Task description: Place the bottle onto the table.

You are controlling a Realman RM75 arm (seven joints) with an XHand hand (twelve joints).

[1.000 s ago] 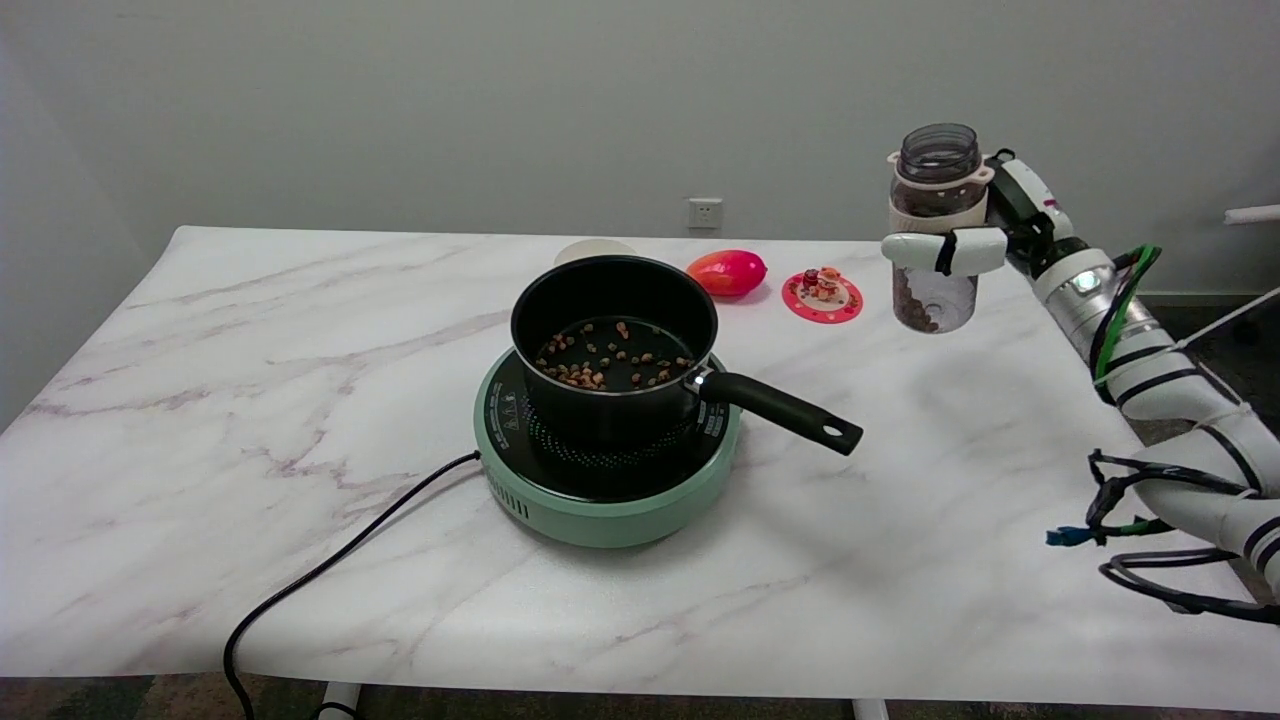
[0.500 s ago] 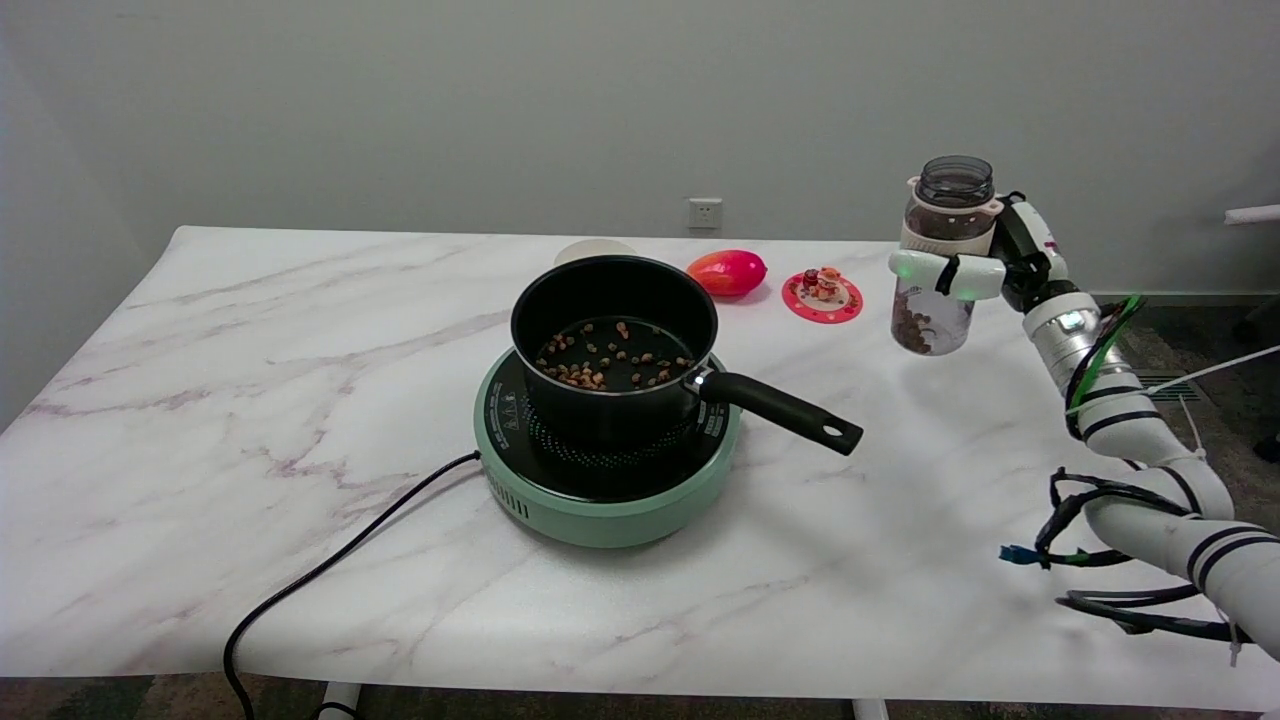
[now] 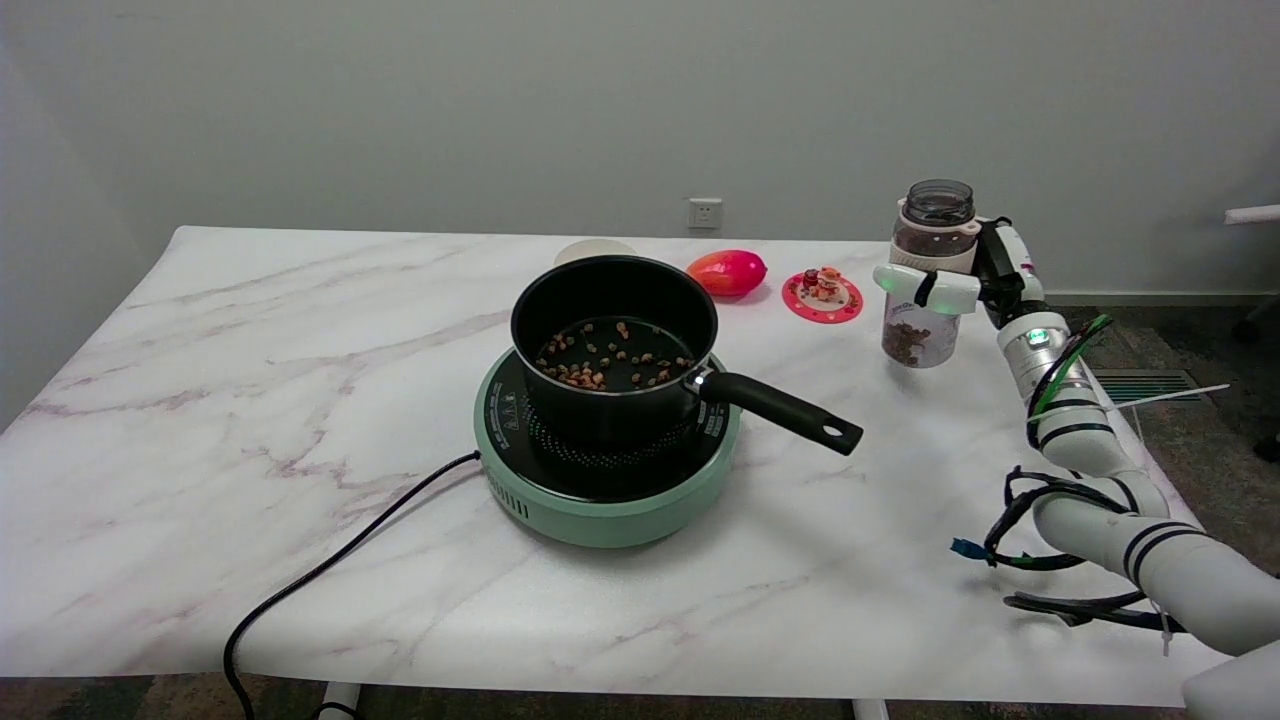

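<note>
A clear bottle [image 3: 922, 340] with a dark open neck and a cream collar stands upright near the right edge of the white marble table [image 3: 250, 400]. Brown pieces fill its lower part. My right hand [image 3: 965, 280] grips it around the upper body, fingers wrapped across the front. The bottle's base is at or just above the tabletop; I cannot tell whether it touches.
A black saucepan [image 3: 612, 345] holding brown pieces sits on a green hob [image 3: 600, 490] mid-table, its handle [image 3: 785, 410] pointing to the front right. Behind are a red-orange fruit [image 3: 727, 272], a red coaster with small figures [image 3: 822, 293] and a pale bowl [image 3: 594, 250]. A black cord [image 3: 330, 570] trails off the front.
My right hand has carried the bottle downward and slightly left, from well above the table to about tabletop level. The arm has dropped with it.
</note>
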